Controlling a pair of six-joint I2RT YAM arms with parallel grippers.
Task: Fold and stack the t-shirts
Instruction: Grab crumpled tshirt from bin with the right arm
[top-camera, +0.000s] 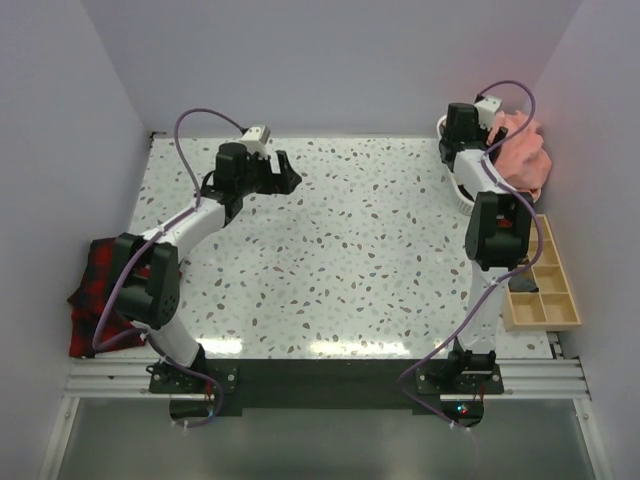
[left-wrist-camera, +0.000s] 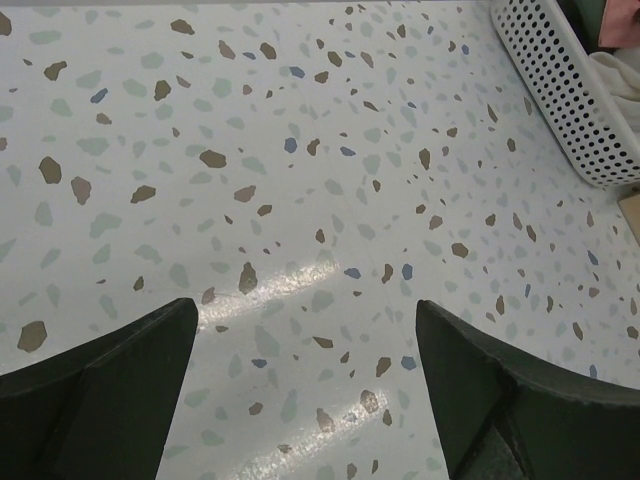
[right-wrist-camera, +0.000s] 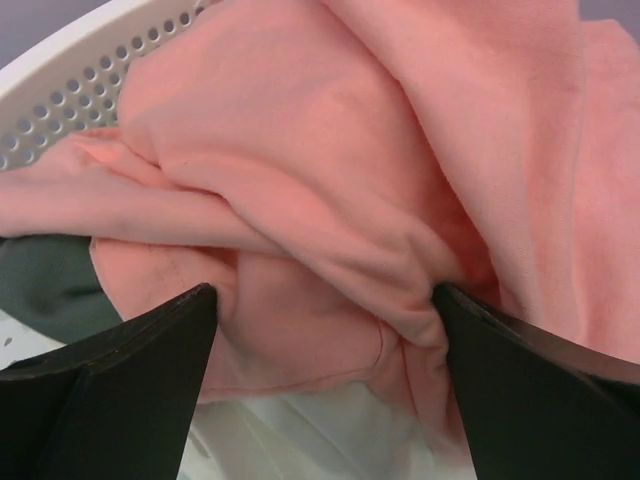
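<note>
A crumpled salmon-pink t-shirt (top-camera: 520, 155) is heaped in a white perforated basket (top-camera: 458, 195) at the table's far right corner. The right wrist view is filled with the t-shirt (right-wrist-camera: 400, 150). My right gripper (right-wrist-camera: 325, 295) is pushed into it, jaws wide, with a bunch of pink folds between the fingers (right-wrist-camera: 110, 390) and cloth touching both tips. My left gripper (top-camera: 290, 172) hovers open over the bare speckled tabletop at the far left-centre. In its wrist view the left gripper (left-wrist-camera: 305, 310) has nothing between its fingers.
A red-and-black plaid cloth (top-camera: 95, 290) hangs off the table's left edge by the left arm. A wooden compartment tray (top-camera: 540, 290) lies at the right edge. Dark green cloth (right-wrist-camera: 40, 280) and white cloth (right-wrist-camera: 300, 430) lie under the pink shirt in the basket (right-wrist-camera: 60, 80).
</note>
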